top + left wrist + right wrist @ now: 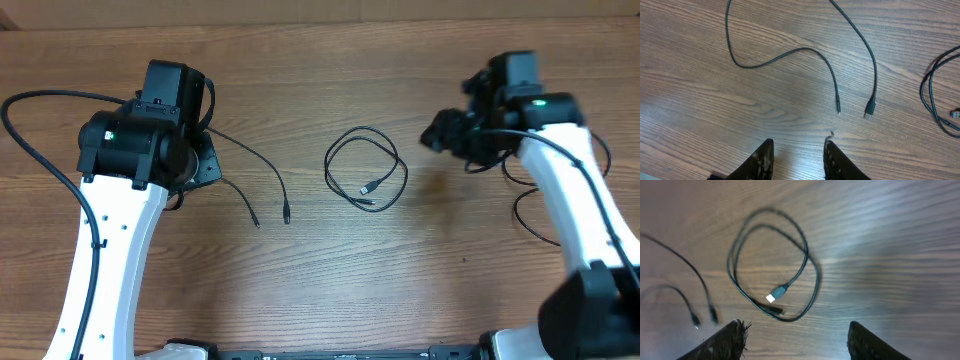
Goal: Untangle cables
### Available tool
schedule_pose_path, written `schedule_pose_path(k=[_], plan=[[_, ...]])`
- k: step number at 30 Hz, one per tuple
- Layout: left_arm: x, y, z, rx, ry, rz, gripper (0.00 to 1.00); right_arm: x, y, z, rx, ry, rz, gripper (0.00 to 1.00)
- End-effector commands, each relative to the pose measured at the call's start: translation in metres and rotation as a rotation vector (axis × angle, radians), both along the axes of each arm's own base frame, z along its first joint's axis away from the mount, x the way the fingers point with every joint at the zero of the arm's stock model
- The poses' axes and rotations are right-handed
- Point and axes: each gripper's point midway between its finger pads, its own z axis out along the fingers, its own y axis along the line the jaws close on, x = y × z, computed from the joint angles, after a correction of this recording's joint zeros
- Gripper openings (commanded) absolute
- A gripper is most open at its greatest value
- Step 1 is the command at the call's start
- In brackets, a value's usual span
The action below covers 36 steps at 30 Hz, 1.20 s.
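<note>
Hovering just right of the coiled cable (366, 168), the right gripper (797, 326) has its fingers spread wide and empty. Left of that coil a loose cable (869, 111) trails across the table (320, 290). Further left, the left gripper (799, 144) is parted, holding nothing.

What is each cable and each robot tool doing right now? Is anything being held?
left tool: open, holding nothing.
right tool: open wide, holding nothing, near the looped cable.
looped cable: lying in loose loops on the table, not held.
loose cable ends: lying stretched out, plugs side by side, apart from the looped cable, not held.
</note>
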Motion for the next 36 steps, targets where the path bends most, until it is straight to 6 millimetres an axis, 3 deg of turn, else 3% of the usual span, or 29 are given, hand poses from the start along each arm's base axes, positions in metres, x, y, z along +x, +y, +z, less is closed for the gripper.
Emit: schedule_pose_path(k=[1,7,10,20,25,31,35,36], plan=[[-0.001,0.0,0.002,-0.003,-0.009,0.001,0.33,-0.006,0.017,-0.034,-0.017,0.051,0.066,0.64],[-0.002,0.0,0.002,-0.003,-0.009,0.001,0.33,-0.008,0.024,-0.091,-0.098,0.119,0.081,0.57],[-0.001,0.0,0.002,-0.004,-0.009,0.001,0.33,-0.006,0.025,-0.107,-0.09,0.146,0.039,0.56],[-0.001,0.0,0.002,-0.003,-0.009,0.001,0.32,-0.005,0.038,-0.13,-0.04,0.189,0.02,0.55],[-0.002,0.0,0.002,-0.003,-0.009,0.001,0.32,-0.004,0.044,-0.132,-0.042,0.18,0.032,0.47],[-0.002,0.0,0.002,-0.003,-0.009,0.001,0.32,-0.012,0.046,-0.142,-0.033,0.206,-0.017,0.44],[-0.002,0.0,0.002,-0.003,-0.008,0.001,0.32,-0.015,0.045,-0.146,-0.032,0.219,-0.032,0.31],[-0.002,0.0,0.002,-0.003,-0.008,0.001,0.32,-0.015,0.045,-0.146,-0.031,0.218,-0.032,0.23]])
